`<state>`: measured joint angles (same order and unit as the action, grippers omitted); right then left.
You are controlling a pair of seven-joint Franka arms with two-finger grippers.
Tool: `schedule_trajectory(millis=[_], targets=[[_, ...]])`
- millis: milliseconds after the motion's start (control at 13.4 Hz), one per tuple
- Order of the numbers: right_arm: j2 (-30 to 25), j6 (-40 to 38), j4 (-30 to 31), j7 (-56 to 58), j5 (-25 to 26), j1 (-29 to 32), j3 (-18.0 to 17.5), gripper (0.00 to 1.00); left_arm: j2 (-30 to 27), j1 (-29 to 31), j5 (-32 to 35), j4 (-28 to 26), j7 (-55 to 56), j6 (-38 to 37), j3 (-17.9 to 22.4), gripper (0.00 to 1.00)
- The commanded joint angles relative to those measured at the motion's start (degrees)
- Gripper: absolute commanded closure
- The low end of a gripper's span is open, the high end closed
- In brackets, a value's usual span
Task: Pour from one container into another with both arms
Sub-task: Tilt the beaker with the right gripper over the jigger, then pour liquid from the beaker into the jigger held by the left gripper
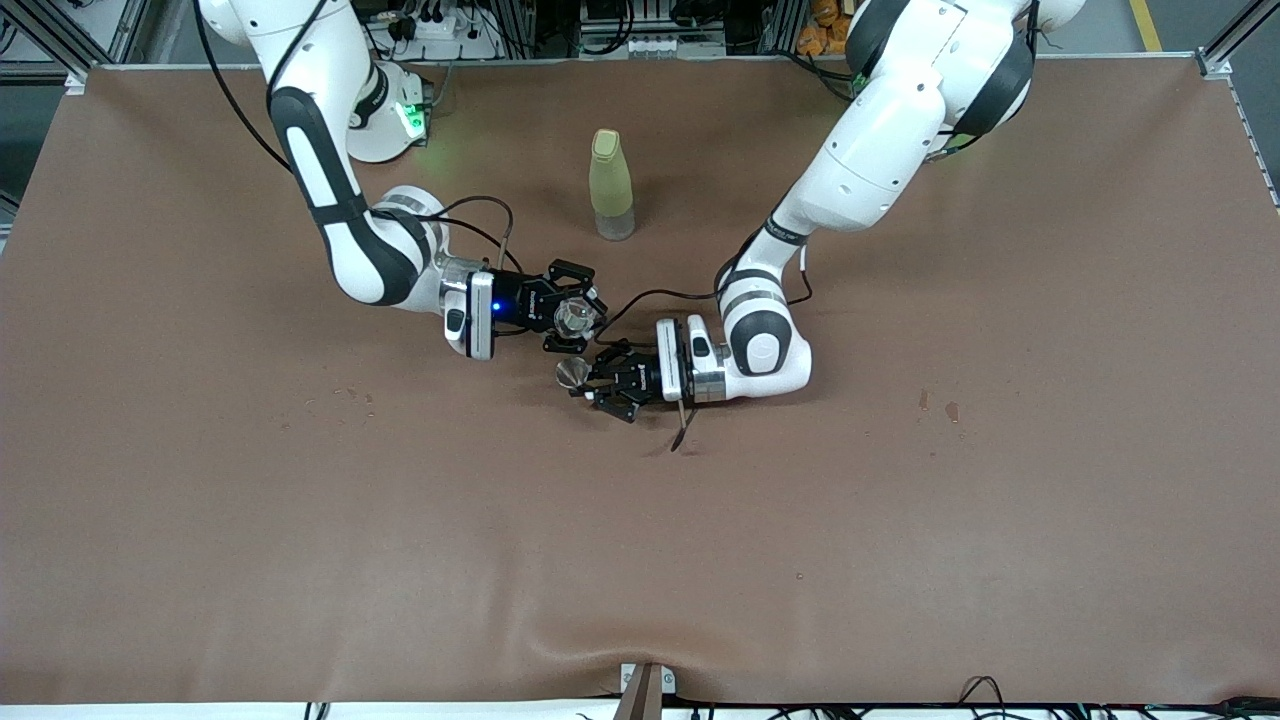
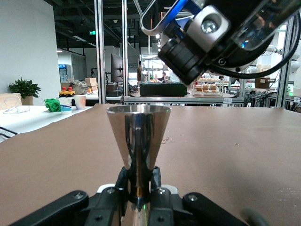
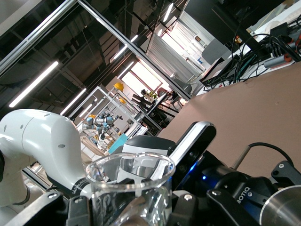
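Note:
A steel cone-shaped jigger stands upright, my left gripper shut on its narrow waist. Seen from the front, the jigger and the left gripper sit low over the middle of the table. My right gripper is shut on a clear glass beaker, held tilted just above the jigger, on the side of the robots' bases. In the right wrist view the beaker fills the space between the jaws, and the jigger's rim shows close by. I cannot tell whether liquid is in either one.
A yellow-green bottle with its cap on stands upright, farther from the front camera than both grippers. The brown table cloth has small dark stains toward the left arm's end. A loose cable tip hangs beneath the left wrist.

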<state>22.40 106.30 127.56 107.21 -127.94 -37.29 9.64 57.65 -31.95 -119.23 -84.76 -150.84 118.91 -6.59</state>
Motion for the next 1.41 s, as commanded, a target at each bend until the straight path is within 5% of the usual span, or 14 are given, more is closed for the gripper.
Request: schedule_trajectory(millis=[0, 1340], targets=[[-2.18, 0.40, 1.55, -3.23, -0.11, -0.15, -0.15, 1.00, -0.09, 0.31, -1.09, -0.40, -1.82, -1.05, -0.18, 1.00], [-2.54, 0.31, 1.20, -19.92, -0.11, -0.06, -0.76, 1.00, -1.40, 1.18, 0.14, -4.88, -1.73, -1.84, -0.18, 1.00]])
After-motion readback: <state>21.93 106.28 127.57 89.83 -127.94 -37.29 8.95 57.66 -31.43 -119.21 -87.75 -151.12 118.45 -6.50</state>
